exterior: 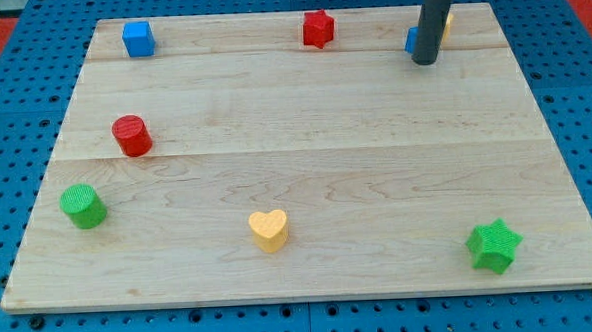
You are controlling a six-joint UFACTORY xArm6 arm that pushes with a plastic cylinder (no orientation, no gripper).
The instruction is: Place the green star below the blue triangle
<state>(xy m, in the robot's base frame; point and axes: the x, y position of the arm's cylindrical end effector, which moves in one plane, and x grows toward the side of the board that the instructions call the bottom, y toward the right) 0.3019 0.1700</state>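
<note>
The green star (pixel 495 245) lies near the board's bottom right corner. The blue triangle (pixel 412 41) sits near the top right edge, mostly hidden behind my rod; only a blue sliver shows at the rod's left. My tip (pixel 426 60) rests on the board right beside the blue triangle, far above the green star. A bit of a yellow block (pixel 447 22) peeks out on the rod's right.
A blue cube (pixel 138 39) is at top left, a red star (pixel 318 29) at top centre. A red cylinder (pixel 132 135) and a green cylinder (pixel 83 206) stand at the left. A yellow heart (pixel 269 229) lies at bottom centre. The wooden board (pixel 296 176) ends on all sides.
</note>
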